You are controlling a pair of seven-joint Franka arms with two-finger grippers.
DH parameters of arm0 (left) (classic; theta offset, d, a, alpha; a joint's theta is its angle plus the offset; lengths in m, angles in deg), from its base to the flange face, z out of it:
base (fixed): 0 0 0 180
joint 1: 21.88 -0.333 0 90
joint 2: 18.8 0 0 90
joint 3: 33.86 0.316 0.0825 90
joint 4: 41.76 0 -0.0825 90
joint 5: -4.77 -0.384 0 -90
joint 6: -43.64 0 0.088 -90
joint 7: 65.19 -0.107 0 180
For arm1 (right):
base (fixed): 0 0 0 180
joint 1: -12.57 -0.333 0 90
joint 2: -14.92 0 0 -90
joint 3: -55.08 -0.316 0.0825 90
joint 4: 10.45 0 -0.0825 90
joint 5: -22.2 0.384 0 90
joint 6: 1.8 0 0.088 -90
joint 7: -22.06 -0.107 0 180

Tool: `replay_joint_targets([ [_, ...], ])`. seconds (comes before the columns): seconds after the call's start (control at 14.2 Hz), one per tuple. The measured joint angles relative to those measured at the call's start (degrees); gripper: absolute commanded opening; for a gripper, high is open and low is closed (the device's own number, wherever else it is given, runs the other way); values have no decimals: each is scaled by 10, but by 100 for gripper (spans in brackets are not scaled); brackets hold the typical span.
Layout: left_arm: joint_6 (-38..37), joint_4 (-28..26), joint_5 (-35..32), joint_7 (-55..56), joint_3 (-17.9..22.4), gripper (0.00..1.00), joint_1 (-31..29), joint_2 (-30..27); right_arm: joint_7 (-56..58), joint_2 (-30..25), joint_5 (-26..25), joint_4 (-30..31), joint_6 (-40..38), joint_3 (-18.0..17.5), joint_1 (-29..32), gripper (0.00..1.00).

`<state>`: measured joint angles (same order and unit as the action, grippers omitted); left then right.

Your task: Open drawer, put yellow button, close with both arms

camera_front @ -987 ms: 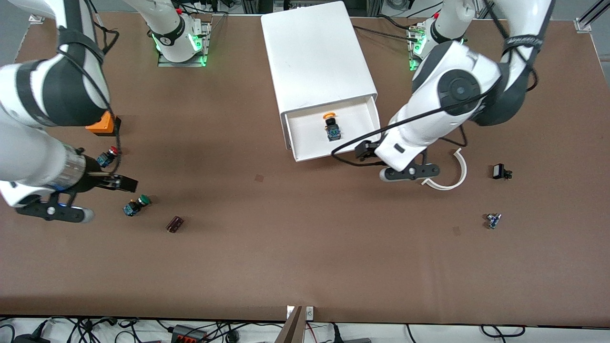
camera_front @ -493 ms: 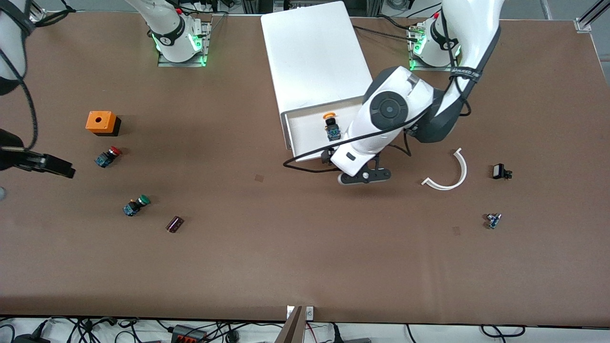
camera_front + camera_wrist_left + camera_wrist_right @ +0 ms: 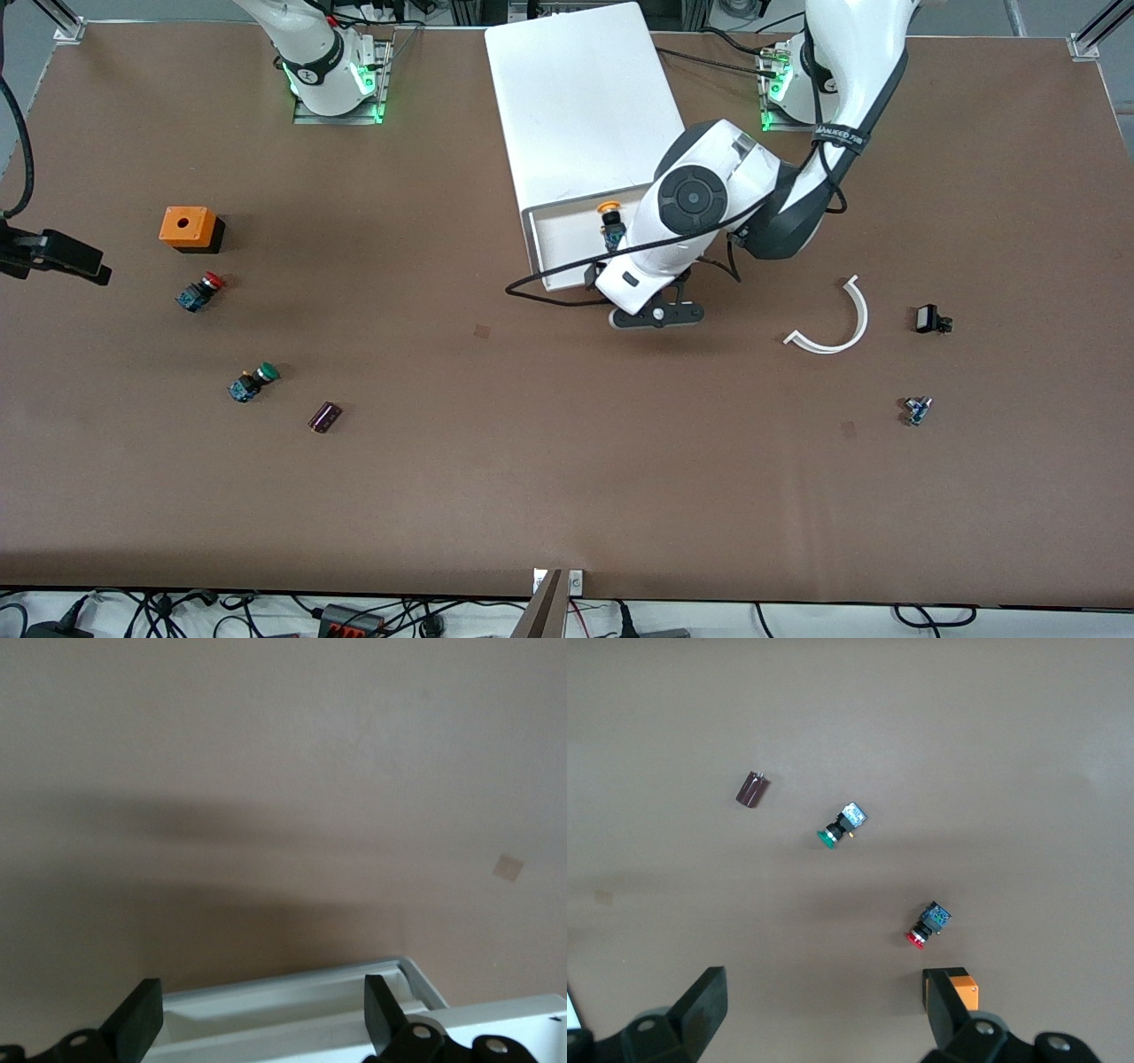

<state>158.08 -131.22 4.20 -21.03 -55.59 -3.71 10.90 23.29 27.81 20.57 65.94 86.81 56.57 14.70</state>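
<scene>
The white cabinet (image 3: 585, 106) stands at the robots' edge of the table, between the two bases. Its top drawer (image 3: 558, 244) is pulled out. The yellow button (image 3: 609, 211) lies in it, partly covered by my left arm. My left gripper (image 3: 263, 1005) is open, its fingers straddling the drawer's front edge (image 3: 292, 1010). In the front view it is hidden under the wrist. My right gripper (image 3: 75, 261) is open and empty, high over the table at the right arm's end. It also shows in the right wrist view (image 3: 824, 1001).
At the right arm's end are an orange box (image 3: 188, 228), a red button (image 3: 201, 291), a green button (image 3: 252, 383) and a dark cylinder (image 3: 325, 416). At the left arm's end are a white curved strip (image 3: 833, 323) and two small parts (image 3: 930, 319), (image 3: 917, 409).
My left arm swung from beside the drawer to over its front edge, and the drawer looks slightly farther in. My right arm pulled back up toward its end of the table.
</scene>
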Motion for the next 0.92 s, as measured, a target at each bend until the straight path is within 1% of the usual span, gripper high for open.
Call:
replay_joint_targets([
  [0.21, 0, -35, 0, 4, -19, 100, 2, -14, 2, -25, 0, 41, 5, 0, 1, 100],
  [0.63, 0, -90, 5, 17, -56, 100, -10, -52, 2, -122, 0, 193, 67, -1, 0, 100],
  [0.78, 0, -105, 6, 20, -70, 100, -21, -61, 2, -138, 0, 211, 71, -1, 1, 100],
  [0.92, 0, -111, 10, 22, -78, 100, -26, -64, 2, -139, 0, 213, 72, -1, 1, 100],
])
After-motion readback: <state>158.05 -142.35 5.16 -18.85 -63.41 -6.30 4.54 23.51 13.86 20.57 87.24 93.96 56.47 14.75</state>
